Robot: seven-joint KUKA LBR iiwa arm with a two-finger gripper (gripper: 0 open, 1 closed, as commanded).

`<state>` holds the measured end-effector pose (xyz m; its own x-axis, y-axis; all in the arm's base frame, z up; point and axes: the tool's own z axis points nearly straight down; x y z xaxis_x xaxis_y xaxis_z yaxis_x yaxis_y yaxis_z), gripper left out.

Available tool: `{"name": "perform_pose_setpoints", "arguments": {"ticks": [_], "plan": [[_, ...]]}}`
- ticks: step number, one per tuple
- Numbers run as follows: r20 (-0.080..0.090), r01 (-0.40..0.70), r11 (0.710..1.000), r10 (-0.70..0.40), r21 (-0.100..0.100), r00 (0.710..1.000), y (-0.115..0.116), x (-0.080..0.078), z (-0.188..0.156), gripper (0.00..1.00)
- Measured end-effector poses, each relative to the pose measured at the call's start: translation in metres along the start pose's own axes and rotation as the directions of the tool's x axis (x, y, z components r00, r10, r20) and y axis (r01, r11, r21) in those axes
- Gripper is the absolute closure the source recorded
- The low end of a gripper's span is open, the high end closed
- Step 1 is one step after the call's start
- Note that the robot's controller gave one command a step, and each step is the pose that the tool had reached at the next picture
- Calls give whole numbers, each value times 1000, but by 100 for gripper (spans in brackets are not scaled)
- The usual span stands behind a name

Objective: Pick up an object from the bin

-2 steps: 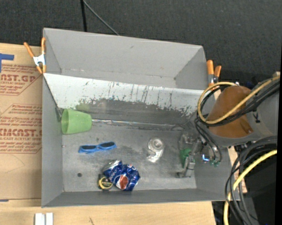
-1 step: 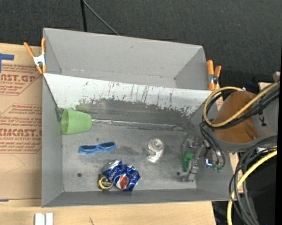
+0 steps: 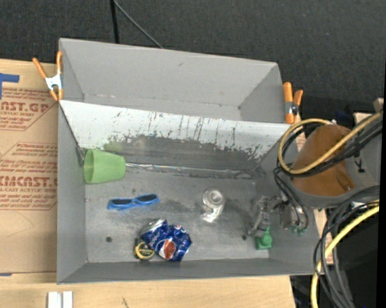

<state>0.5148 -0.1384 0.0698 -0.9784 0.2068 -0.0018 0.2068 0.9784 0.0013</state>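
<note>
Green block (image 3: pixel 263 241) at the bin's (image 3: pixel 178 194) near right, by the gripper (image 3: pixel 263 227) (opening cannot be told); a misaligned closure may shove it into the wall.

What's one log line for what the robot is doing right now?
gripper: right side of bin, over small green block | nearest other: clear crumpled thing

Arm (image 3: pixel 366 158) in from right, orange-covered wrist (image 3: pixel 320 163) bent downward, cables (image 3: pixel 281 154) looped around it
</note>
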Motion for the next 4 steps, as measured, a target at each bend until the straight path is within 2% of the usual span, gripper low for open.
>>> {"name": "perform_pose_setpoints", "arguments": {"ticks": [1, 2, 3, 4], "plan": [[-1, 0, 1000, 0, 1, 1000, 0, 0, 0, 0], [-1, 0, 1000, 0, 1, 1000, 0, 0, 0, 100], [-1, 0, 1000, 0, 1, 1000, 0, 0, 0, 0], [-1, 0, 1000, 0, 1, 1000, -1, 0, 0, 100]]}}
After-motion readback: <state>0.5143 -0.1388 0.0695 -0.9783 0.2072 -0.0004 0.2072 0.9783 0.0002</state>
